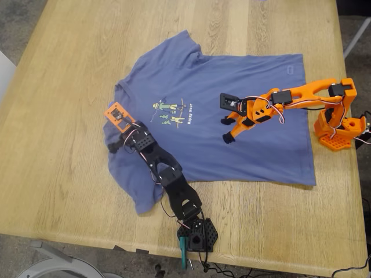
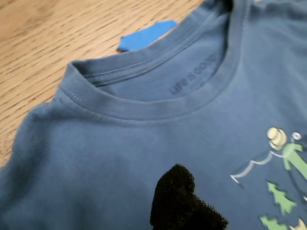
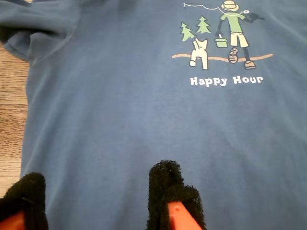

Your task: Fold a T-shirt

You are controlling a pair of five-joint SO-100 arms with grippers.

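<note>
The T-shirt (image 1: 232, 110) lies spread flat on the wooden bench (image 1: 69, 87), chest print (image 1: 169, 113) up, collar toward the exterior view's left, hem toward its right. A scrap of blue tape (image 2: 146, 35) sits on the wood just beside the collar (image 2: 144, 103). My first gripper (image 1: 116, 136), on the black arm, hangs over the shoulder near the collar; only one dark pad (image 2: 184, 201) shows, so I cannot tell how its jaws stand. My second gripper (image 1: 226, 130), on the orange arm, hovers over the belly of the shirt, jaws spread, holding nothing.
</note>
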